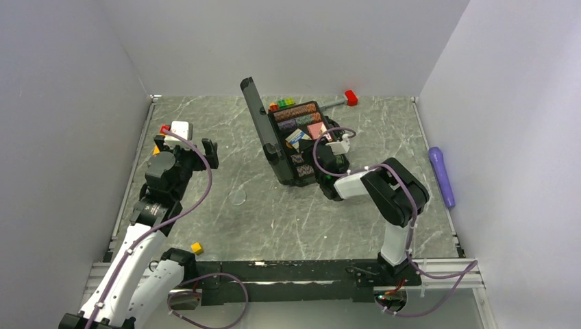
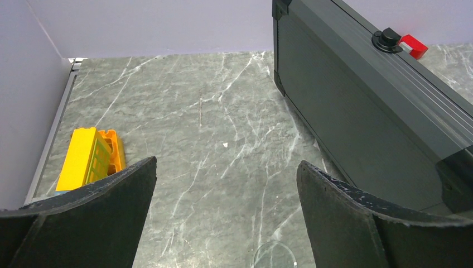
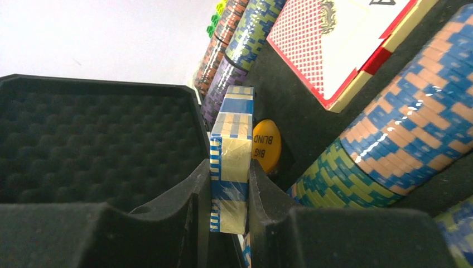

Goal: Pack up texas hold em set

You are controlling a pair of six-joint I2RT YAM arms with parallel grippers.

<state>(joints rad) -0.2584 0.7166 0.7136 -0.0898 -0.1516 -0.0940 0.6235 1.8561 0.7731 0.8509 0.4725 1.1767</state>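
Observation:
The black poker briefcase (image 1: 291, 147) stands open at the table's middle back, its lid (image 2: 362, 106) upright on the left. Rows of striped chips (image 1: 296, 113) and a pink card deck (image 1: 316, 129) lie in the tray. My right gripper (image 3: 230, 184) is shut on the blue-white card deck (image 3: 231, 162), held on edge over the tray beside an orange "BIG BLIND" marker (image 3: 266, 146), chip rows (image 3: 401, 128) and the pink deck (image 3: 340, 44). My left gripper (image 2: 226, 190) is open and empty above bare table, left of the case lid.
A yellow-orange block (image 2: 92, 156) lies at the left wall. A small yellow cube (image 1: 196, 247) sits near the front. A purple cylinder (image 1: 442, 175) lies at the right edge. A red-headed tool (image 1: 350, 97) lies behind the case. A clear disc (image 1: 237, 197) lies mid-table.

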